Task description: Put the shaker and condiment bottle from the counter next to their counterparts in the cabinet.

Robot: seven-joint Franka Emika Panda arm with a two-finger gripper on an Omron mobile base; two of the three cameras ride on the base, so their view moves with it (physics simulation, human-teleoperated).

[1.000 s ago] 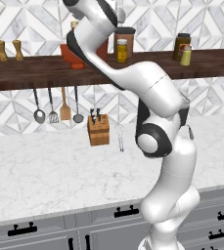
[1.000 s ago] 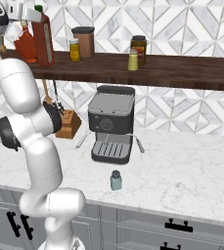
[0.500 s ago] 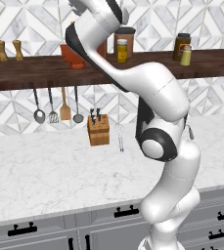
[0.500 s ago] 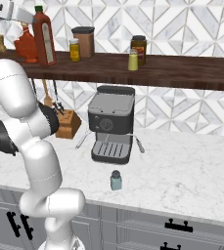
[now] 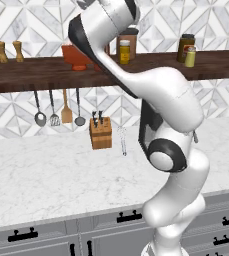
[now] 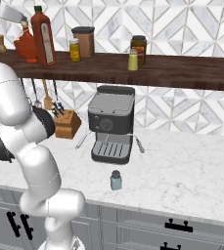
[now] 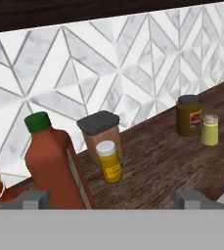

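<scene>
A simulated kitchen is shown, with a white robot arm raised to a long dark wooden shelf, the cabinet (image 6: 182,71), fixed across a tiled wall. The gripper (image 7: 111,197) is seen from its own camera with the jaws released and spread wide, nothing held between them. The condiment bottle (image 6: 42,35), dark red with a green cap, stands upright on the shelf just beside the red maple-leaf bottle (image 6: 25,45), so that half of the task is judged done. The shaker (image 6: 116,180), a tiny pale blue-grey glass one with a dark cap, is left on the white marble counter (image 6: 191,176), in front of the coffee machine (image 6: 111,124) and apart from it. Its counterpart, the yellow-green shaker (image 6: 133,60), is set further along the shelf beside a brown jar (image 6: 139,49).

Risk is judged to lie in the withdrawal: the bottle is tall and slim, one fingertip (image 7: 33,199) is close by its upper part, and a sideways swing could tip it (perhaps into the maple-leaf bottle). Later, the small shaker could slip from a wide, poorly centred grasp.

Compared with a second ago, the jaws have been opened slightly further and the arm has been drawn up and back from the bottle, which has stayed in place.
</scene>
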